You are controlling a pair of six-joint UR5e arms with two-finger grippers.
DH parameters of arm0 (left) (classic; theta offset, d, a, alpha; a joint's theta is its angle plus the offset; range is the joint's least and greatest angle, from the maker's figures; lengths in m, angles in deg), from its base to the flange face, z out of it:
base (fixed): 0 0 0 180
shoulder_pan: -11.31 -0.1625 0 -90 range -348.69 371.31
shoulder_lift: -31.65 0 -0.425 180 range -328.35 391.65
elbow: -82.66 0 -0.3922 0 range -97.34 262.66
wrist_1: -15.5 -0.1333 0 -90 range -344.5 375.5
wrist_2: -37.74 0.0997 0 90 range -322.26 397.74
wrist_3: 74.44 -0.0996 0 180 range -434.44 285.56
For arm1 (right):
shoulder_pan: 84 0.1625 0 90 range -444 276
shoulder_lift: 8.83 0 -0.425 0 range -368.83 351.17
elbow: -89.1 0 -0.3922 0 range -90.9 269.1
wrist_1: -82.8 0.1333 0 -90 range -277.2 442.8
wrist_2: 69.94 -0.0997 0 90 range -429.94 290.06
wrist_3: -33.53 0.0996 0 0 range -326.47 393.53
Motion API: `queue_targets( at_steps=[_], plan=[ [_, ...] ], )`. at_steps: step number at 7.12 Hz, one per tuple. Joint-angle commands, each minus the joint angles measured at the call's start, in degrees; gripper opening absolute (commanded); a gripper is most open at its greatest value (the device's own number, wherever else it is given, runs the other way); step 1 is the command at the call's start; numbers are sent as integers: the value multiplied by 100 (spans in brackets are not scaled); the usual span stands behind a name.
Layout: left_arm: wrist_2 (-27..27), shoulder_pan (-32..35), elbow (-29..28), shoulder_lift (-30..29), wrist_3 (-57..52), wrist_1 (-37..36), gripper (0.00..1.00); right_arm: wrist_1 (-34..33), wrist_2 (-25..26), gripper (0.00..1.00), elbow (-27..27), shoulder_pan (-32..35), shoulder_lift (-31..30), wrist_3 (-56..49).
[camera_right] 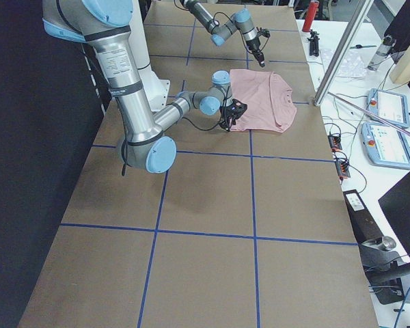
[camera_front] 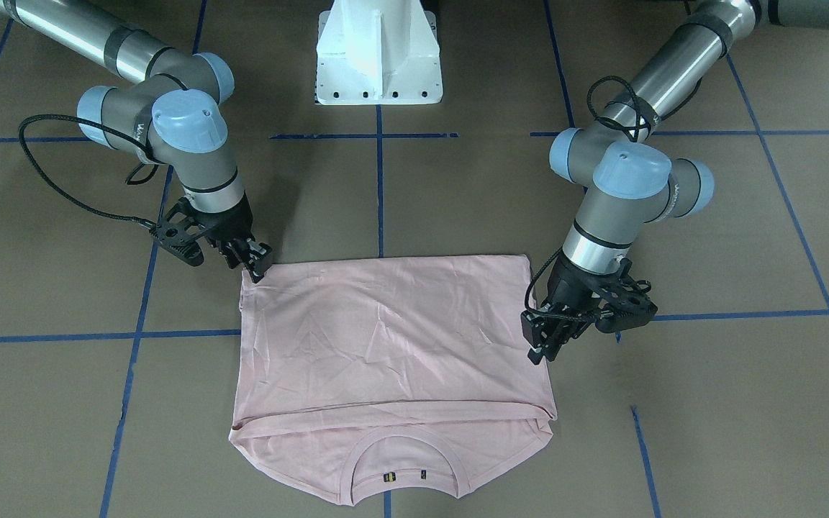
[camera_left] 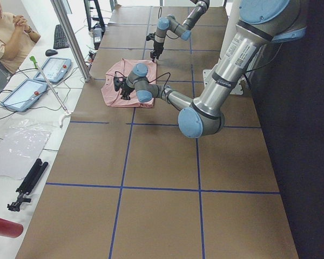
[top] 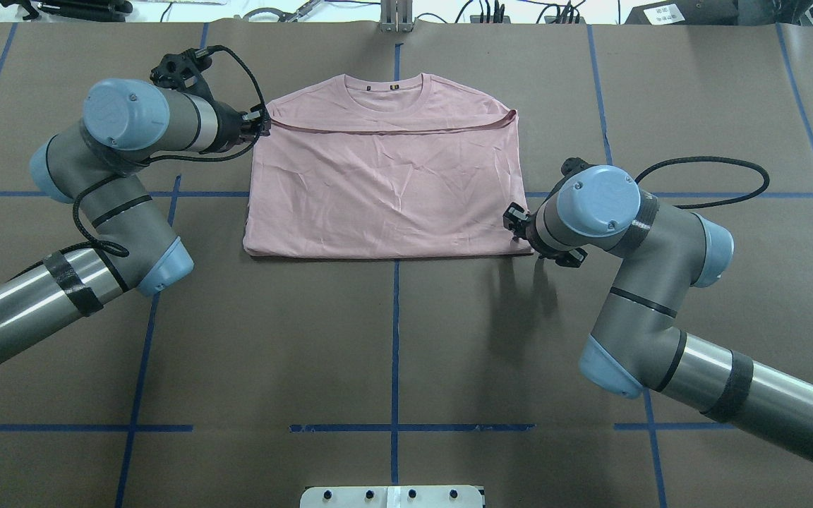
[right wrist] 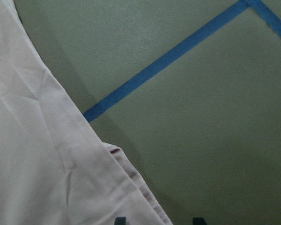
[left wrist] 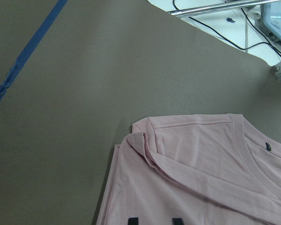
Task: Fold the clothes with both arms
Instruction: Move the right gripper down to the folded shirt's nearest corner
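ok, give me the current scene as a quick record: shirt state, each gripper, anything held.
shirt: pale pink T-shirt, flat on table, hem half folded up toward the collar, collar uncovered
left gripper: open, over shirt's left edge near the fold line
right gripper: open, at shirt's near right corner
held: no cloth visibly pinched

Robot lab: taped table (top: pixel 272 339), teach pendants (camera_left: pixel 53 69)

The shirt (camera_front: pixel 386 324) is plain pale pink. My left arm (camera_front: pixel 605 223) and right arm (camera_front: pixel 202 162) are silver-grey with light blue caps (camera_front: pixel 188 119), my left hand (camera_front: pixel 540 351) and right hand (camera_front: pixel 256 270) black; the tabletop (camera_front: pixel 709 417) is brown, gridded in blue tape (camera_front: pixel 98 337).
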State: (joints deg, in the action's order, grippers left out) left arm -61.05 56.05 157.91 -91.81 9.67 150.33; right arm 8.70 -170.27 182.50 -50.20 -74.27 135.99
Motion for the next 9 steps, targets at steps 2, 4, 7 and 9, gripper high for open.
queue_targets(
  at_steps=[2,4,7,9],
  plan=[
    [0,0,7,24,-9,0,36,10,5,0,-93,-5,49,37],
    [0,0,-1,33,-9,0,36,10,-13,0,-76,-14,58,19],
    [0,0,25,33,-9,0,36,10,-48,0,421,21,-82,-16],
    [-9,-9,174,60,0,-9,36,-51,-110,0,2227,-677,-1177,36]
  ],
)
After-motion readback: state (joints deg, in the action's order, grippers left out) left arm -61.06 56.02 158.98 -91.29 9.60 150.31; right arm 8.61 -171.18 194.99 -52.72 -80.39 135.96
